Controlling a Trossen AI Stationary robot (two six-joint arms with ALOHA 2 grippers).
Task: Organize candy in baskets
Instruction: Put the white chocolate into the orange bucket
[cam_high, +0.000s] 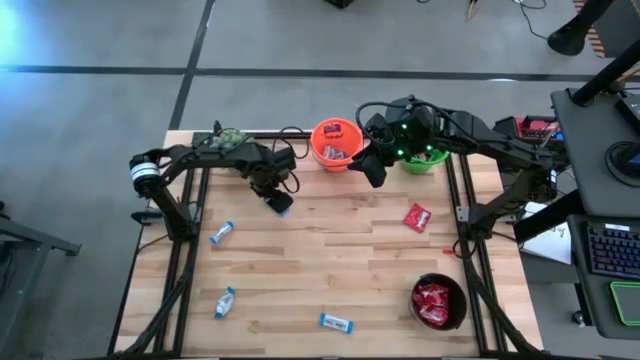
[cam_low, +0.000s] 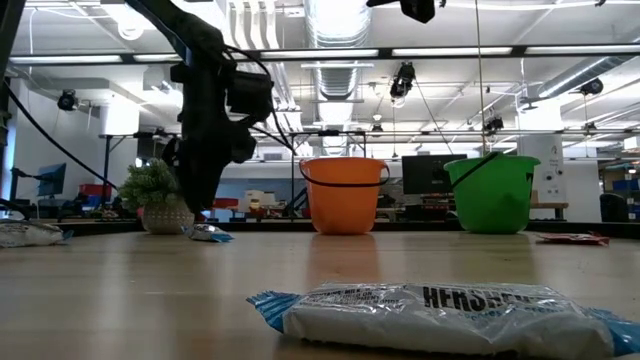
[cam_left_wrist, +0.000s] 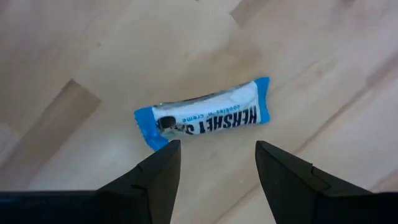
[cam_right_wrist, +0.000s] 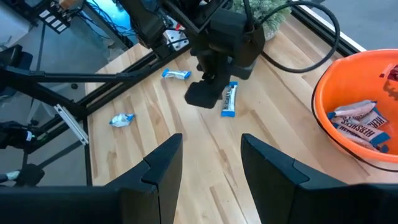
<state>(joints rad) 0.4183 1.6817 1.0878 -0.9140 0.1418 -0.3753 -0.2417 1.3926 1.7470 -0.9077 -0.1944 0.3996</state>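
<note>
Table (cam_high: 300, 250), wooden, contents from left to right.

- Blue-and-white bars: one near the left edge (cam_high: 221, 233); one lower left (cam_high: 224, 302).
- Potted plant (cam_high: 232, 137), back left.
- Left gripper (cam_high: 277, 203): fingers partly open, empty, poised just over a blue-and-white bar (cam_left_wrist: 205, 116) lying flat on the wood.
- Blue-and-white bar (cam_high: 336, 322), front centre.
- Orange basket (cam_high: 334, 144), back centre, holding blue-and-white bars.
- Right gripper (cam_high: 372, 170): fingers (cam_right_wrist: 163, 168) parted, empty, just beside the orange basket.
- Green basket (cam_high: 424, 160), back right, partly under the right arm.
- Red packet (cam_high: 417, 217), loose, right side.
- Black basket (cam_high: 438, 302), front right, holding red packets.
</note>
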